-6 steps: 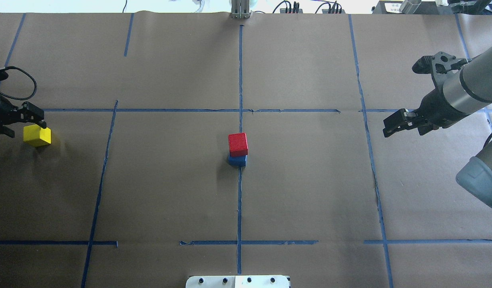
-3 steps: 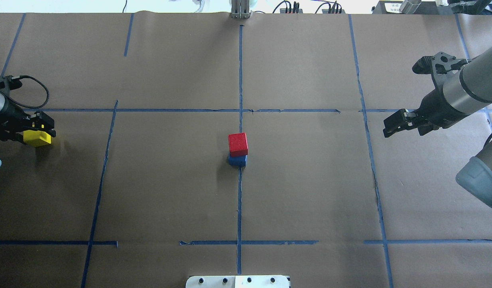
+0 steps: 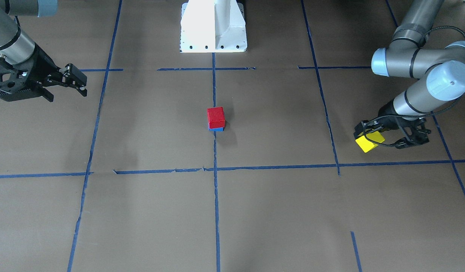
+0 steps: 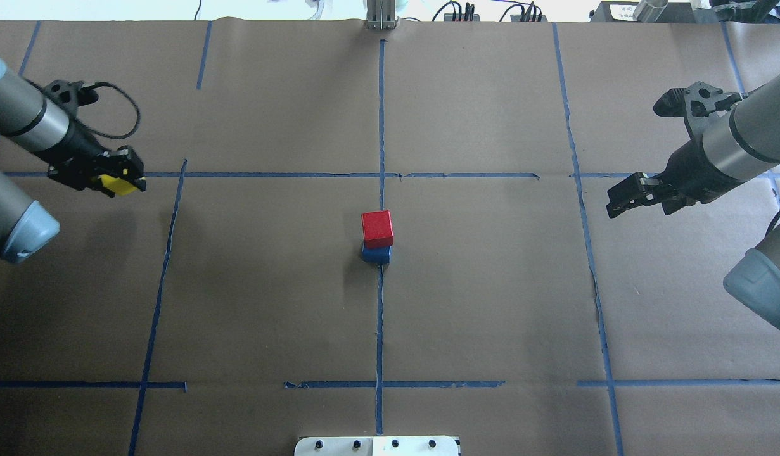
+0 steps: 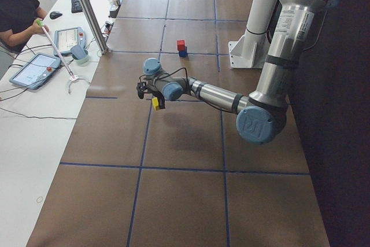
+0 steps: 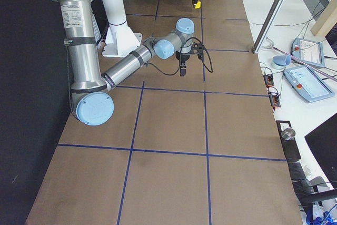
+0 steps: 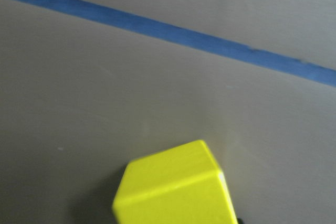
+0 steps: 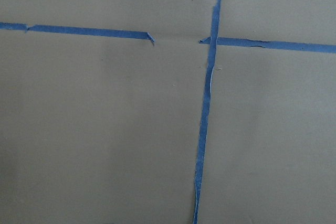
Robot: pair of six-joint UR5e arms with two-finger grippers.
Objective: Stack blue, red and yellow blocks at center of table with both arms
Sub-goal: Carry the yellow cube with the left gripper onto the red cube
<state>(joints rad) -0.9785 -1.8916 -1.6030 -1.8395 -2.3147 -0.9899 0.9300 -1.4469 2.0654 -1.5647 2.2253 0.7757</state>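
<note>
A red block (image 4: pixel 377 228) sits on a blue block (image 4: pixel 376 255) at the table's centre, on the middle tape line; the stack also shows in the front view as red block (image 3: pixel 216 117) on blue block (image 3: pixel 216 129). My left gripper (image 4: pixel 121 183) is shut on a yellow block (image 4: pixel 116 184) and holds it above the table far left of the stack. The yellow block also shows in the front view (image 3: pixel 368 142) and fills the bottom of the left wrist view (image 7: pixel 176 190). My right gripper (image 4: pixel 614 201) is open and empty, far right of the stack.
Blue tape lines (image 4: pixel 381 126) divide the brown paper table into a grid. The robot's white base (image 3: pixel 213 26) stands at the near edge. A side desk with tablets (image 5: pixel 34 67) and a metal post (image 5: pixel 87 10) lies beyond the table's far edge.
My left gripper closed on the yellow block, lifted it off the table and carried it to the right and farther away. The right arm and the stack have not moved.
</note>
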